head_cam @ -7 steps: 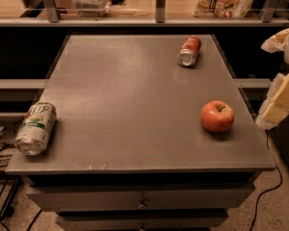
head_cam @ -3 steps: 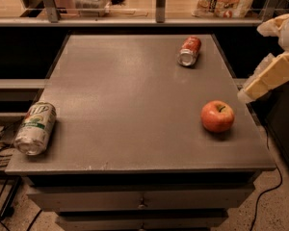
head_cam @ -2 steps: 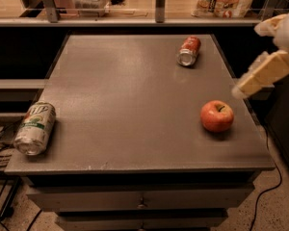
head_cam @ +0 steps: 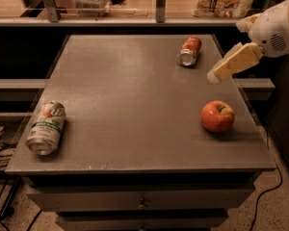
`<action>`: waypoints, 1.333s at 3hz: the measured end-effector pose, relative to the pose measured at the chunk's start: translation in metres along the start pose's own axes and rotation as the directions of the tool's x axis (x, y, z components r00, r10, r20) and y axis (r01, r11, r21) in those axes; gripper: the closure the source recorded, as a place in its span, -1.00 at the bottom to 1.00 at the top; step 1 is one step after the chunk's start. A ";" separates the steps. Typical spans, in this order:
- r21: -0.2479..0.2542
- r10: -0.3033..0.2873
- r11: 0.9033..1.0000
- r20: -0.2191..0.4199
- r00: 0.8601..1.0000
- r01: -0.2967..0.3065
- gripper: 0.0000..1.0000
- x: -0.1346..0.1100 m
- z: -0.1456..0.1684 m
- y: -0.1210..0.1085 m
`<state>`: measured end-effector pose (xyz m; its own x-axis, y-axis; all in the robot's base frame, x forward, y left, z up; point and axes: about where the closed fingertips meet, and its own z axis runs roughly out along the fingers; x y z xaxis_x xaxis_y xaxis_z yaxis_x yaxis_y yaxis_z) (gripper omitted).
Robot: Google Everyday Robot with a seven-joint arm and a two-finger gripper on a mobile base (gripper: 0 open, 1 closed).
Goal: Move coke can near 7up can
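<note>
Hand (head_cam: 216, 74) moved closer, near coke can (head_cam: 190, 51)

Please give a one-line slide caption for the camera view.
Gripper hangs right of the tipped coke can; the 7up can lies at the table's front left, an apple front right.

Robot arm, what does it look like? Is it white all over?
Not all over. The arm is a rounded white shell with a round patch of tiny dots. The gripper, by the right edge of the table beside the coke can, is a cream-yellow blocky wedge with a paler rounded tip. No cables show on it.
</note>
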<state>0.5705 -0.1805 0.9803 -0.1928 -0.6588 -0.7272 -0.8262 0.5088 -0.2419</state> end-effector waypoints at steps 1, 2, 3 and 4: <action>0.042 0.083 0.996 0.036 0.996 -0.085 -1.00 0.001 0.016 -0.010; 0.078 0.165 0.982 0.081 0.983 -0.171 -1.00 0.000 0.033 -0.021; 0.113 0.230 0.964 0.110 0.967 -0.242 -1.00 0.002 0.053 -0.033; 0.150 0.276 0.944 0.120 0.954 -0.292 -1.00 0.007 0.076 -0.047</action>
<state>0.6480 -0.1667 0.9376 -0.3485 -0.4213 -0.8373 -0.6445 0.7563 -0.1123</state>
